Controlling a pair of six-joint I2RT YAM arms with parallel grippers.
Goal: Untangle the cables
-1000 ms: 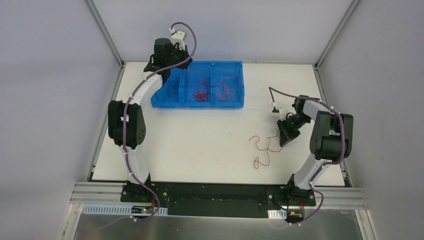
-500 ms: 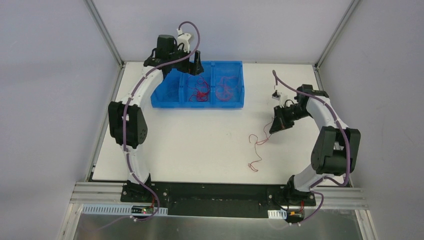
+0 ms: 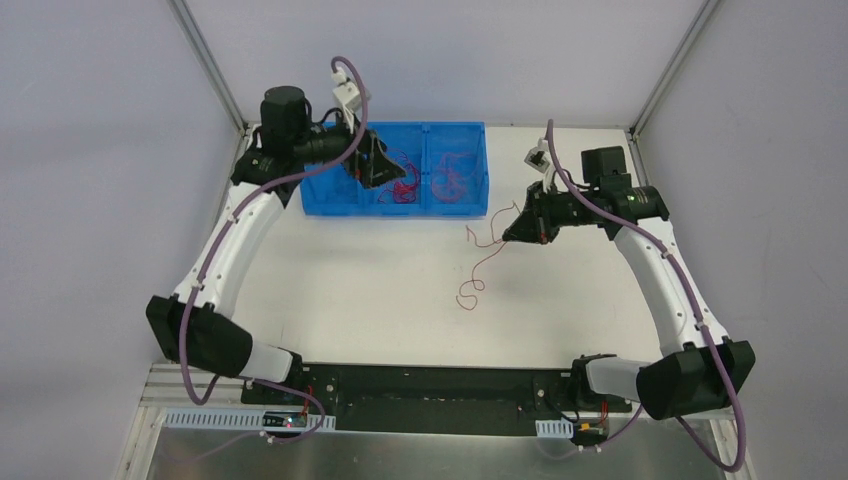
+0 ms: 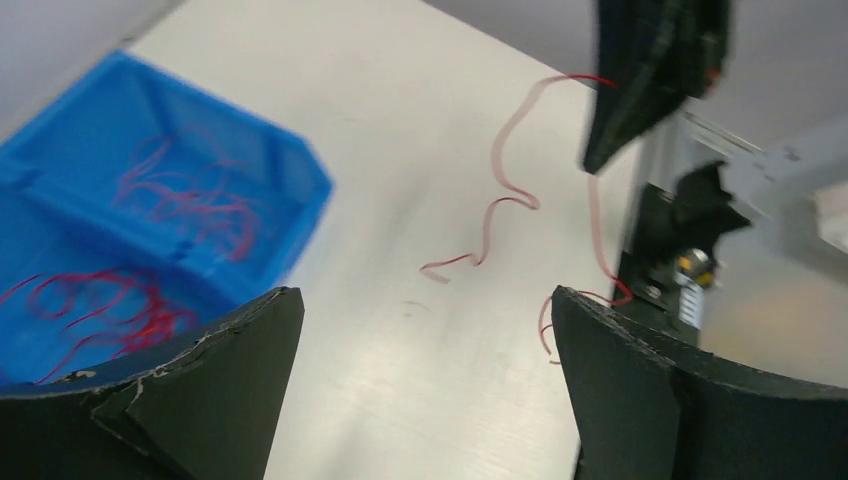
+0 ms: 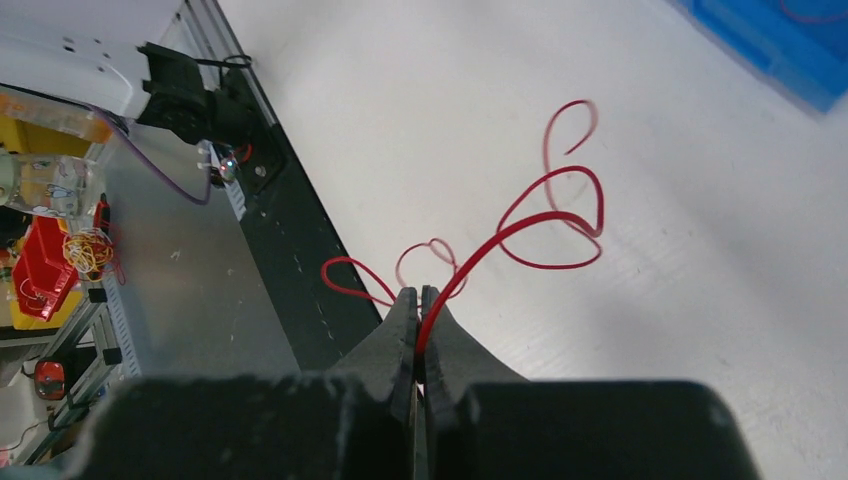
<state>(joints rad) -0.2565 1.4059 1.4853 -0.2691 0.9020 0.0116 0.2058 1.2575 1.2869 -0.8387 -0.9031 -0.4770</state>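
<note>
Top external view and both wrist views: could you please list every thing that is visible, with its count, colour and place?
Table: one, white, under everything.
Bin: one, blue, three compartments, far side of the table.
Cables in bin: several, red, at least in the middle and right compartments; exact number cannot be told.
Single cable: one, red, curly, hanging from the right hand in the air above the table.
Left hand: one, black, open, over the bin, holding nothing.
Right hand: one, black, shut on the single cable, right of the bin.

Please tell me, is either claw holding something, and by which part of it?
The right claw pinches one red cable partway along its length, with loops leaving on both sides. The left claw is open and holds nothing.
</note>
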